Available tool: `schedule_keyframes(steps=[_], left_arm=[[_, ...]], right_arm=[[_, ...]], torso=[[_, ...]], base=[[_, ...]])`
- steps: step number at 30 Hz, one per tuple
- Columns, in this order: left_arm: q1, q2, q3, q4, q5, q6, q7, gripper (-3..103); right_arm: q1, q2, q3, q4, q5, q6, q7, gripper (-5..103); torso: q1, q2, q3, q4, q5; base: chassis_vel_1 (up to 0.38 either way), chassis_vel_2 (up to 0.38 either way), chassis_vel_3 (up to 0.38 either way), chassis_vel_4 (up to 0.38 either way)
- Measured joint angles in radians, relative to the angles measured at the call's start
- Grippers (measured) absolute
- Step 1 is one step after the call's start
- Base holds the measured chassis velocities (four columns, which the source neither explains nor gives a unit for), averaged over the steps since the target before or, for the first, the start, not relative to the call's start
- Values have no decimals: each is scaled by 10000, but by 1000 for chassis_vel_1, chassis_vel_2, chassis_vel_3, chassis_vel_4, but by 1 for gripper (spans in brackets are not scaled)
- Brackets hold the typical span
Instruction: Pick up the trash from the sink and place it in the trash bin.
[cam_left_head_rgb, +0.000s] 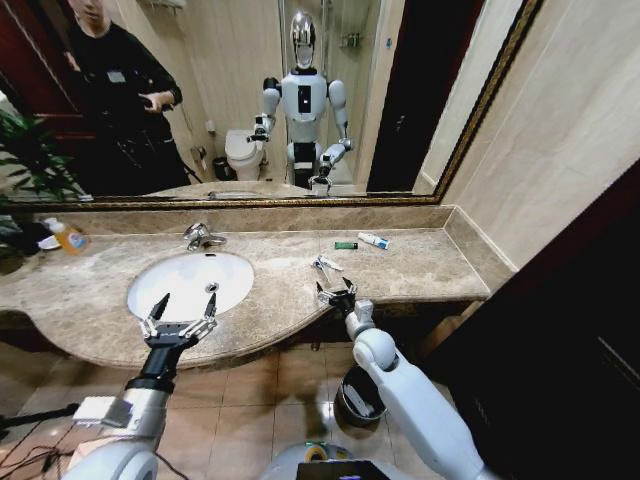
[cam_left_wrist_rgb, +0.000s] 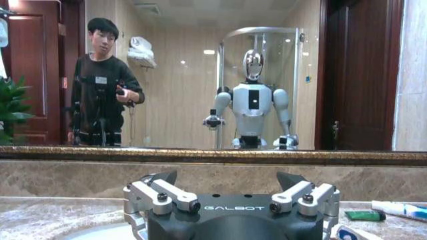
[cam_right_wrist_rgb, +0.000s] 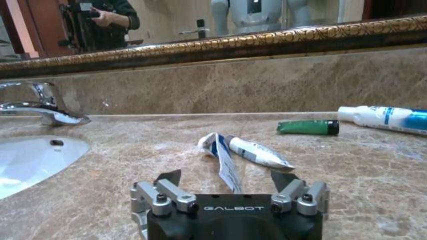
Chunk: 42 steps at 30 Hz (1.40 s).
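The right tool (cam_left_head_rgb: 337, 293) sits low at the front edge of the counter (cam_left_head_rgb: 420, 265), its two fingers spread wide with nothing between them, pointed toward the mirror (cam_left_head_rgb: 250, 90). Just ahead of it lies a crumpled white-blue packet (cam_right_wrist_rgb: 243, 150), flat on the marble, with a thin strip trailing back toward the tool's open fingers; from the wrist camera the strip reaches the gap between them, but whether it touches either finger is hard to tell. Farther back on the counter, near the wall, rest a small green piece (cam_right_wrist_rgb: 308, 127) and, just beside it, a white tube (cam_right_wrist_rgb: 383, 119) with blue at one end. The left tool (cam_left_head_rgb: 180, 318) hovers over the near rim of the sink (cam_left_head_rgb: 190, 282), fingers likewise wide apart and holding nothing. The sink is a white oval basin set into the counter, with a chrome faucet (cam_left_head_rgb: 202, 236) at its back edge; its bowl looks bare in the head view. An orange-yellow bottle (cam_left_head_rgb: 66, 236) stands at the far left of the counter by a green plant (cam_left_head_rgb: 25, 160). Down on the tiled floor, below the counter's edge and beside the right arm, stands the trash bin (cam_left_head_rgb: 358, 395), a dark round bucket with a pale scrap lying inside it.
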Motion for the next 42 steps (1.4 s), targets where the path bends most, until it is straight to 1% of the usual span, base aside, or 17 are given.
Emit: schedule_keyframes(steps=[1, 2, 4, 5, 7, 8, 11, 14, 16, 17, 19, 22, 23, 26, 34, 37, 42], left_arm=[[0, 0, 0, 0, 0, 0, 0, 100], [0, 0, 0, 0, 0, 0, 0, 100], [0, 0, 0, 0, 0, 0, 0, 100], [0, 0, 0, 0, 0, 0, 0, 100], [0, 0, 0, 0, 0, 0, 0, 100], [0, 0, 0, 0, 0, 0, 0, 100], [0, 0, 0, 0, 0, 0, 0, 100], [0, 0, 0, 0, 0, 0, -1, 100], [0, 0, 0, 0, 0, 0, -1, 100], [0, 0, 0, 0, 0, 0, -1, 100], [0, 0, 0, 0, 0, 0, 0, 100], [0, 0, 0, 0, 0, 0, 0, 100], [0, 0, 0, 0, 0, 0, 0, 100], [0, 0, 0, 0, 0, 0, 0, 100], [0, 0, 0, 0, 0, 0, -1, 100], [0, 0, -1, 0, 0, 0, -1, 100], [0, 0, 0, 0, 0, 0, -1, 100]], right_arm=[[45, 51, -20, -65, -18, 3, 17, 85], [45, 51, -20, -65, -18, 3, 17, 85], [130, 155, -29, -222, -55, 52, 16, 75], [130, 155, -29, -222, -55, 52, 16, 75], [171, 194, -20, -344, -117, 103, 2, 64], [171, 194, -20, -344, -117, 103, 2, 64], [189, 212, -11, -425, -171, 148, -30, 47], [200, 224, -1, -441, -176, 161, -33, 42], [205, 234, 16, -453, -185, 204, -42, 32], [205, 234, 16, -453, -185, 204, -42, 32], [205, 235, 24, -462, -198, 248, -69, 26], [193, 234, 68, -478, -289, 341, -156, 10], [193, 234, 68, -478, -289, 341, -156, 10], [156, 231, 77, -478, -327, 360, -185, 1], [62, 145, 92, -161, -322, 352, -70, 0], [-55, -23, 145, 217, -228, 285, 23, 0], [-724, -629, 516, 1558, -25, 168, 141, 0]], torso=[[0, 0, 0, 0, 0], [0, 0, 0, 0, 0], [0, 0, 0, 0, 0], [0, 0, 0, 0, 0], [0, 0, 0, 0, 0], [0, 0, 0, 0, 0], [0, 0, 0, 0, 0], [-1, 0, 0, 0, 0], [0, 0, 0, 0, 0], [0, 0, 0, 0, 0], [-1, 0, 0, 0, 0], [-1, 0, 0, 0, 1], [-1, 0, 0, 0, 1], [-1, 0, 0, 0, 1], [-1, 0, 0, 1, 2], [-1, 0, 0, 1, 2], [-1, 0, -1, 1, 3]], base=[[0, 0, 0, 0], [0, 0, 0, 0], [0, 0, 0, 0], [0, 0, 0, 0], [0, 0, 0, 0], [0, 0, 0, 0], [0, 0, 0, 0], [0, 0, 0, 0], [0, 0, 0, 0], [0, 0, 0, 0], [0, 0, 0, 0], [0, 0, 0, 0], [0, 0, 0, 0], [0, 0, 0, 0], [0, 0, 0, 0], [0, 0, 0, 0], [0, 0, 0, 0]])
